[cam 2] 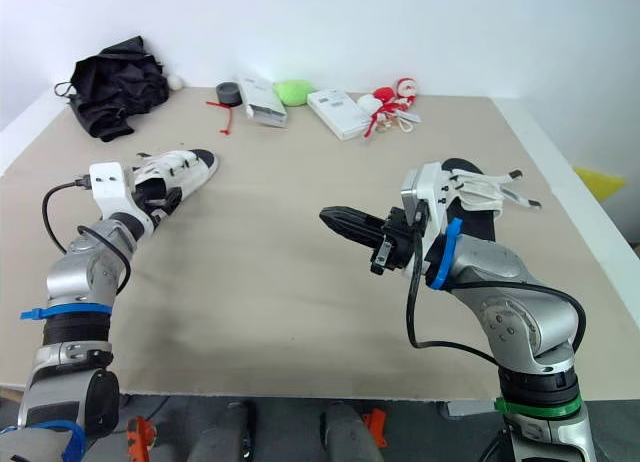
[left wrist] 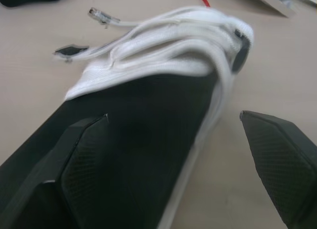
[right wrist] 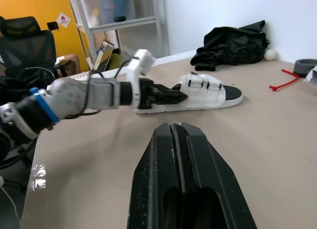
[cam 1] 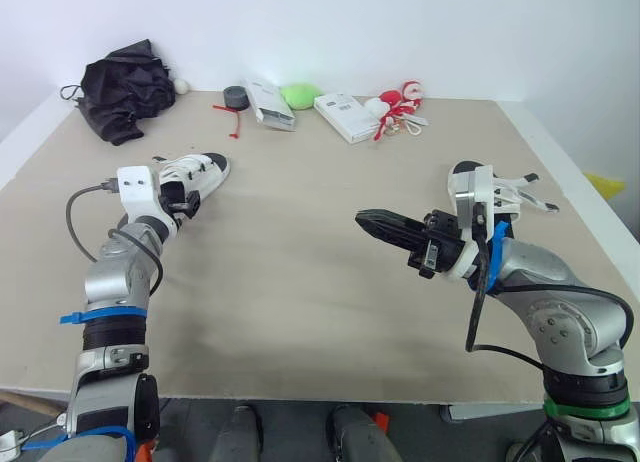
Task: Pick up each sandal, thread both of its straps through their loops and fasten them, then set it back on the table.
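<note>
Left gripper (cam 1: 186, 200): spread at the near end of the left sandal (cam 1: 203, 168). You have one finger (left wrist: 84, 164) over the black footbed and the other (left wrist: 282, 164) beside the sole. This sandal lies flat on the left of the table (cam 1: 300, 282).

Right gripper (cam 1: 370, 221): fingers pressed together, holding nothing, above mid-table.

Right sandal (cam 2: 478, 194): on the table just behind that wrist, with its white straps splayed outward.

Two sandals (cam 2: 182, 169) (cam 2: 482, 190), two white boxes (cam 1: 270, 104) (cam 1: 345, 117), one tape roll (cam 1: 236, 97)
</note>
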